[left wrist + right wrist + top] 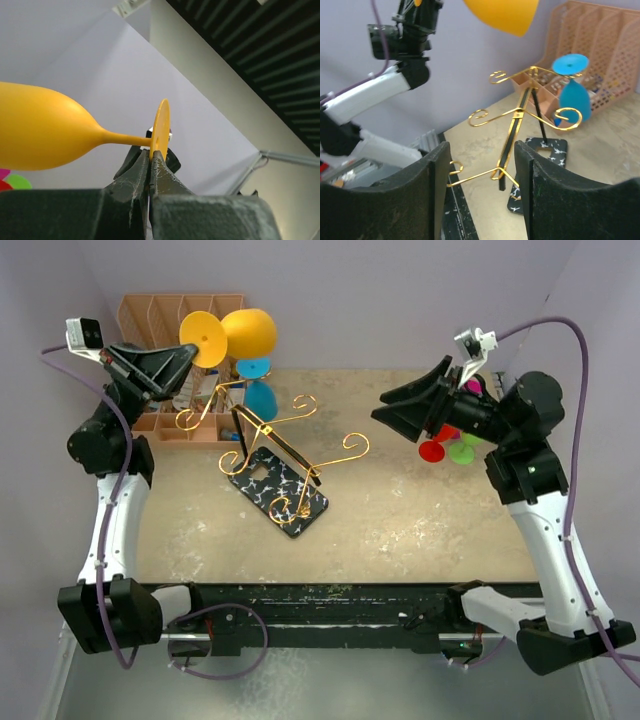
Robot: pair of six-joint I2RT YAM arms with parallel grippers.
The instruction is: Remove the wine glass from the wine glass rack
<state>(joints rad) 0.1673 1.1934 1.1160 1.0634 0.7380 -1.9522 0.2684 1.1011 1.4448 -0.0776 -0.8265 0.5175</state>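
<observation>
My left gripper [188, 352] is shut on the foot rim of a yellow wine glass [248, 332] and holds it sideways in the air, above the back left and apart from the wine glass rack [275, 435]. The left wrist view shows the yellow wine glass [45, 130] with its foot disc pinched between my left gripper's [151, 152] jaws. The rack is gold wire on a black marbled base [278, 492]. A blue wine glass [260, 392] hangs upside down on its far arm. My right gripper [385, 405] hovers open to the rack's right, nothing between its fingers [434, 200].
An orange-brown slotted organiser [165, 325] stands at the back left behind the rack. Red [432, 450] and green [462, 452] glasses stand at the right, partly behind my right arm. The wine glass rack [520, 115] and blue wine glass [572, 95] show beyond my right gripper [482, 150].
</observation>
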